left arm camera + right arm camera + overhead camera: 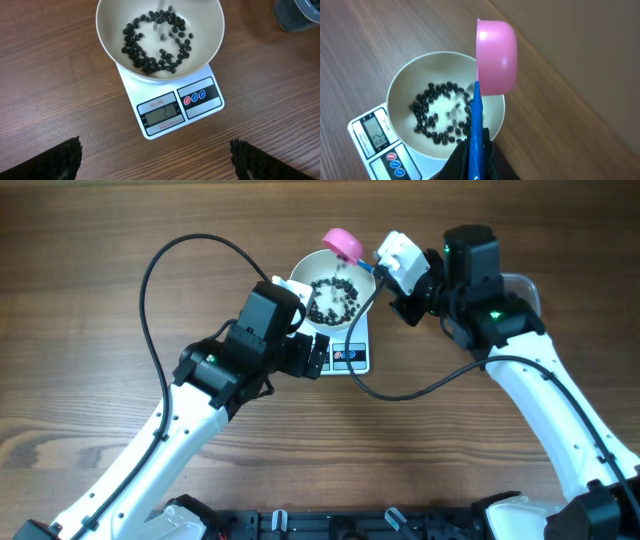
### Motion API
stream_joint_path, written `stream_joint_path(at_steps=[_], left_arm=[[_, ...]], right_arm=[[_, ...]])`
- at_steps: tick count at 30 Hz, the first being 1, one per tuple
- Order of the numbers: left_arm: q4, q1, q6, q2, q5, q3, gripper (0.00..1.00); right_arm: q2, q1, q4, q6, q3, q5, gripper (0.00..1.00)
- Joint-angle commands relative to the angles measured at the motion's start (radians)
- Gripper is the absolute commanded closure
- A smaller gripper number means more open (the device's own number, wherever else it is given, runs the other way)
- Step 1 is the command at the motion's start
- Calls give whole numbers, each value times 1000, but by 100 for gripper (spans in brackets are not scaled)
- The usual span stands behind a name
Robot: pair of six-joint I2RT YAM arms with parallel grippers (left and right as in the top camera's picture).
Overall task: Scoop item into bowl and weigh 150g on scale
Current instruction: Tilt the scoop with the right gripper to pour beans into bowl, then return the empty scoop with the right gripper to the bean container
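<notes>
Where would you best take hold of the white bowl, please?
I'd pinch the bowl at its bare rim on the side facing the left claw, coming from above. The thin flared wall suits that, the beans lie centrally, and the pink scoop hangs over the far rim.

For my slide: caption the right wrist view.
Right gripper tips pink scoop, spilling black beans into white bowl on scale.

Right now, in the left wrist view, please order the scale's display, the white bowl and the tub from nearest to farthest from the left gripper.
1. Scale's display: centre, just ahead of the open left gripper.
2. White bowl: behind the display, sitting on the scale.
3. Tub: far top-right corner.
</notes>
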Motion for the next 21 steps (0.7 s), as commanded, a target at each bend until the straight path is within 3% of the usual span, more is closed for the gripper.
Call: stream_joint_path(at_steps=[1, 6, 12, 17, 21], left_arm=[[3, 2, 15, 8, 8, 14, 0], [3, 2, 15, 8, 8, 14, 0], [3, 2, 16, 8, 8, 14, 0], [3, 2, 15, 8, 8, 14, 0], [3, 2, 15, 8, 8, 14, 0]], right_arm=[[-11, 9, 10, -37, -1, 6, 96], [-10, 9, 6, 79, -1, 6, 96], [-14, 3, 23, 448, -1, 6, 96], [-81, -83, 80, 542, -1, 90, 96], [-150, -249, 41, 540, -1, 192, 96]])
